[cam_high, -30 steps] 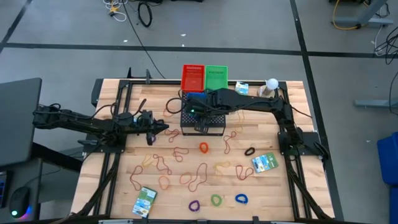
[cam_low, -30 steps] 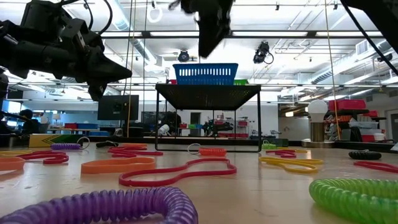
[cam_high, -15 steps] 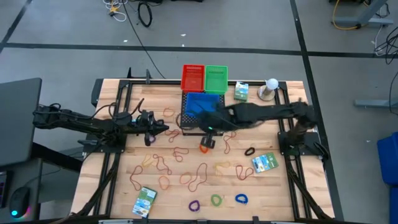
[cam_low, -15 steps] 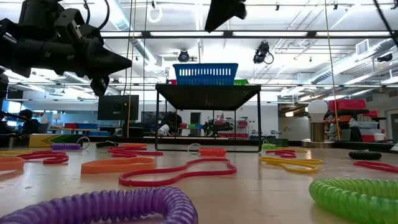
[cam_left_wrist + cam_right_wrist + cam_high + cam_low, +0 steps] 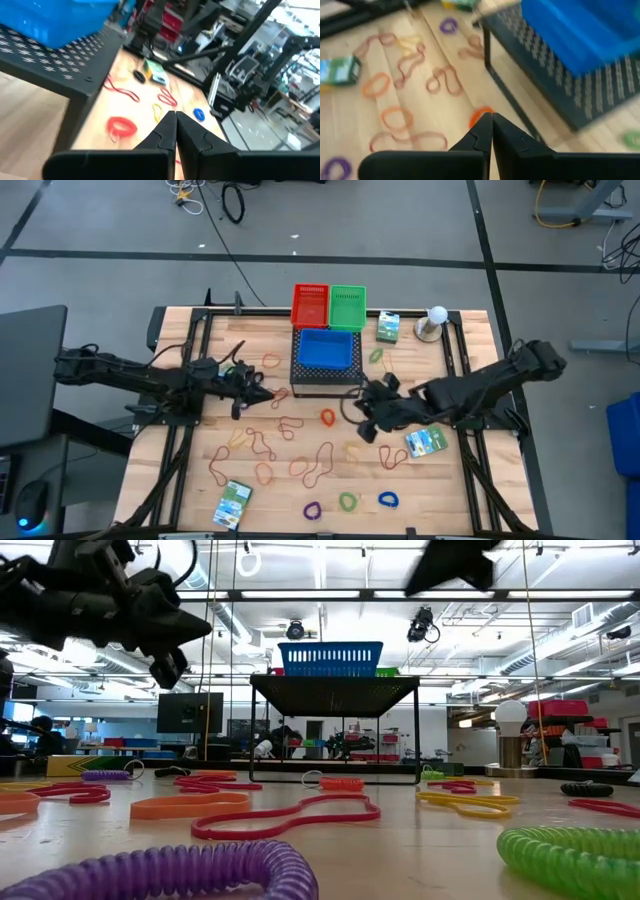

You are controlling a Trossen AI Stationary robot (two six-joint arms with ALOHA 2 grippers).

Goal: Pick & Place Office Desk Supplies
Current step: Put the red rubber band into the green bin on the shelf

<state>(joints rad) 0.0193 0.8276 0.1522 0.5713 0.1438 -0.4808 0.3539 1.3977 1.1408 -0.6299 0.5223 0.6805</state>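
Nearest the table's front edge lie a purple coiled loop (image 5: 312,509), a green coiled loop (image 5: 347,502) and a blue coiled loop (image 5: 388,500) in a row, with a green-white box (image 5: 232,503) off toward the left corner. A second green-white box (image 5: 426,442) sits on the right side, a black coiled loop (image 5: 402,423) just behind it. Thin tan, orange and red rubber bands (image 5: 300,455) lie scattered across the middle of the wooden table (image 5: 470,330). Above them the right gripper (image 5: 364,429) hangs over the bands, its fingers pressed together and empty; a thick orange band (image 5: 328,418) lies just beside it. The left gripper (image 5: 266,393) hovers left of centre, fingers likewise together with nothing between them. Farther back stands the black perforated box (image 5: 325,378) carrying a blue basket (image 5: 326,349), then a red basket (image 5: 310,305) and a green basket (image 5: 348,305) side by side. A third green-white box (image 5: 388,327) and a white ball on a stand (image 5: 436,316) sit at the far right
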